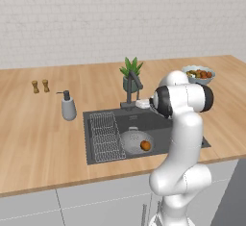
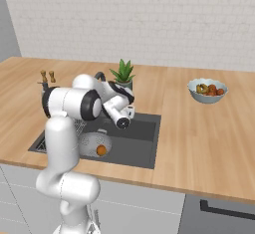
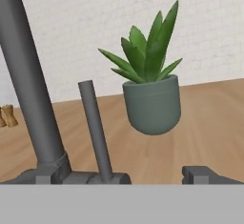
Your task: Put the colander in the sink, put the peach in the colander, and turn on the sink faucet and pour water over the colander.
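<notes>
The colander (image 1: 134, 140) sits in the dark sink (image 1: 163, 124), right of the wire rack (image 1: 106, 136), with the peach (image 1: 145, 145) inside it. From the other side the colander (image 2: 93, 143) and the peach (image 2: 101, 150) show below my arm. The sink faucet (image 1: 132, 91) stands at the basin's back edge. My gripper (image 2: 130, 112) hovers at the faucet's base, open and holding nothing. In the hand view the thick faucet stem (image 3: 28, 75) rises at left, and its thin handle rod (image 3: 95, 127) stands just ahead between my wide-apart gripper (image 3: 123, 176) tips.
A potted plant (image 1: 132, 73) stands right behind the faucet. A grey soap dispenser (image 1: 68, 106) is left of the sink, two small shakers (image 1: 40, 86) further back left. A pale bowl of fruit (image 1: 198, 73) sits at the back right on the wooden counter (image 1: 38, 138).
</notes>
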Controlling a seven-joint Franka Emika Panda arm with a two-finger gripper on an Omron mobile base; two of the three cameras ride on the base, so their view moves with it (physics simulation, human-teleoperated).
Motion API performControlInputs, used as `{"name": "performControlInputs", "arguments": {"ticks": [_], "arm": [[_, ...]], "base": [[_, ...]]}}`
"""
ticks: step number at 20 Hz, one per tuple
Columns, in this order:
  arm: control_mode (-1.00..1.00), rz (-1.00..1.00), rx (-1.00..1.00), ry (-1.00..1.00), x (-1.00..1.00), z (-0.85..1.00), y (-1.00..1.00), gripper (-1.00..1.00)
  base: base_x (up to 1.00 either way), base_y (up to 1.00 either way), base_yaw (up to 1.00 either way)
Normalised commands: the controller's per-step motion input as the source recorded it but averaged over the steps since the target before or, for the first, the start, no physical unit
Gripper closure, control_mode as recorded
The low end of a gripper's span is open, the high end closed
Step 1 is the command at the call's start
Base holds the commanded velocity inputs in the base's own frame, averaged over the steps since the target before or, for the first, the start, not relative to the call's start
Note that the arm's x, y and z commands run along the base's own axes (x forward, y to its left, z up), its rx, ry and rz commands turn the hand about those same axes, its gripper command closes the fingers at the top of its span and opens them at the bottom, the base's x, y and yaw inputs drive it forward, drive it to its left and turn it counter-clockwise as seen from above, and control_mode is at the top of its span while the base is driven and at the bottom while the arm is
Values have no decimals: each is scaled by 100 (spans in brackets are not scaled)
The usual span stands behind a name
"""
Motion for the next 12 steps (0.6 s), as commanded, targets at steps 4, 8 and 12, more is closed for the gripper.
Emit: {"name": "performControlInputs", "arguments": {"ticks": [4,8,12], "arm": [[-100,-6,0,0,11,0,0,-100],[-100,-6,0,0,0,0,0,-100],[-100,-8,0,0,0,0,0,-100]], "base": [[0,0,0],[0,0,0],[0,0,0]]}}
